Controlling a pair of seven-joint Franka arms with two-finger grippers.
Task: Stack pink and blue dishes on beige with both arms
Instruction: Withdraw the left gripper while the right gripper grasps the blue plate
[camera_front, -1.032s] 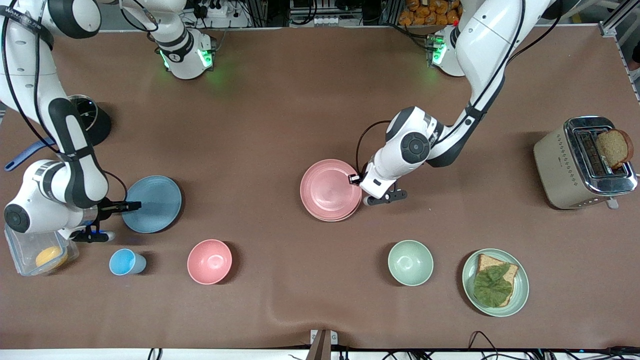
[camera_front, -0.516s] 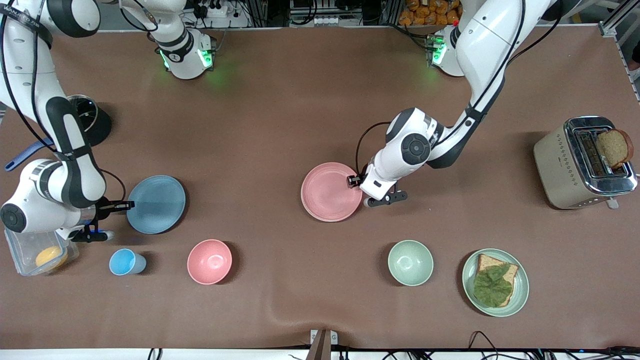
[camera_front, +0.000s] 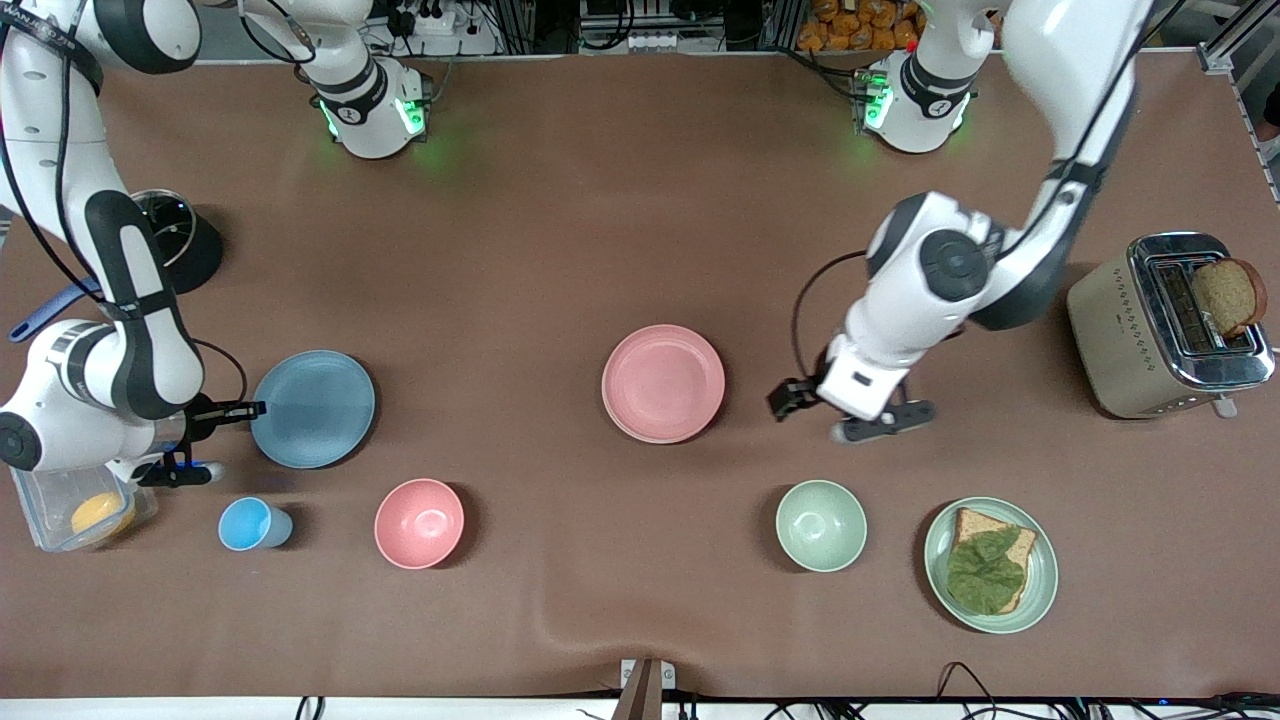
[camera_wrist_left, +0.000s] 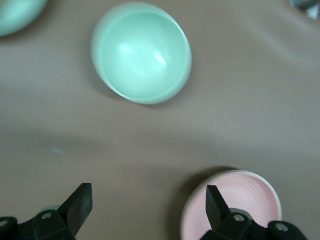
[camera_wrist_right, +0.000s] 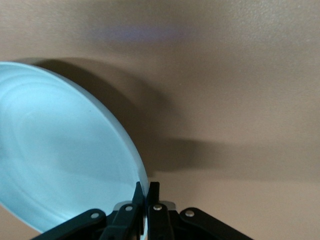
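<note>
Two pincers: right pincer (camera_front: 262, 408) clamps flat round light blue plate (camera_front: 313, 408) at its rim; left pincer (camera_front: 783, 401) spread apart over brown counter (camera_front: 560, 230), beside flat round pale pink plate (camera_front: 663, 382); beige plate mostly hidden beneath.

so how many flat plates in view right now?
3 visible. Blue plate at the right arm's end, its rim pinched by the right end effector. Pink plate mid-table; a beige one may lie hidden under it. Green plate with bread, nearest the camera, toward the left arm's end.
</note>
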